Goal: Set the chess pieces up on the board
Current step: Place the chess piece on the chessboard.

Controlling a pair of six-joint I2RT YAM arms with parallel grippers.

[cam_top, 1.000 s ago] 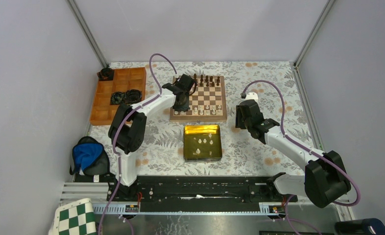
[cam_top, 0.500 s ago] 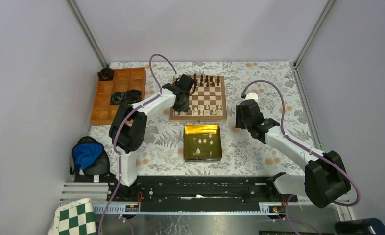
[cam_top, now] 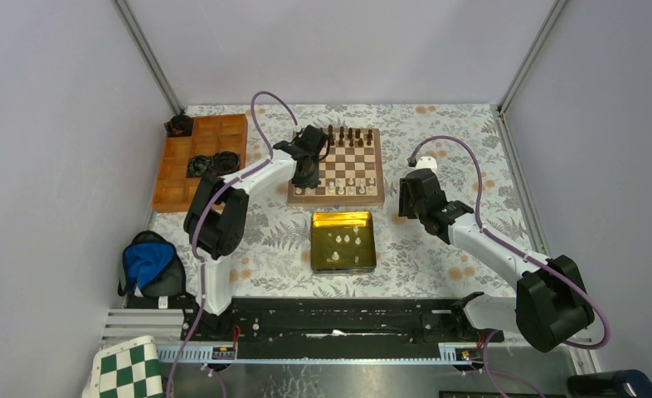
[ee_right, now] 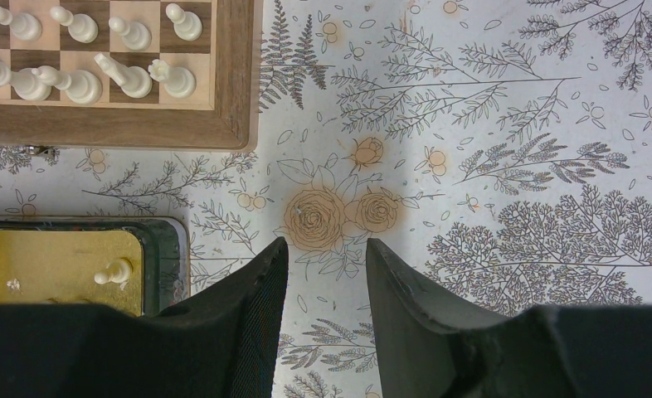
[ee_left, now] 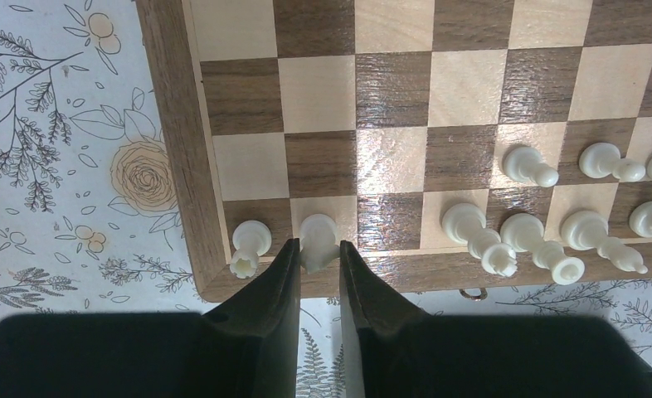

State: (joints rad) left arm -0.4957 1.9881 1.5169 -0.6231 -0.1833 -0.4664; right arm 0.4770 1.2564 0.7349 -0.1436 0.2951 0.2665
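1. Nearer than the square wooden chessboard (cam_top: 336,200) with dark brown and cream squares, a shallow gold-lined metal tin (cam_top: 362,257) holds a few tiny cream-white chess pieces (cam_top: 349,240).
2. Off the chessboard's near right corner, the right gripper (ee_right: 324,247) hangs over the floral tablecloth (ee_right: 472,166), its jaws apart and nothing between them.
3. At the chessboard's near left corner, the left gripper (ee_left: 317,249) is clenched on one cream-white piece (ee_left: 317,228), second square from that corner.
4. Tiny dark brown pieces (cam_top: 349,133) line the chessboard's far edge.

Plain pale grey panel walls (cam_top: 57,124) and aluminium corner posts (cam_top: 148,58) enclose a floral-printed white tabletop (cam_top: 414,265).
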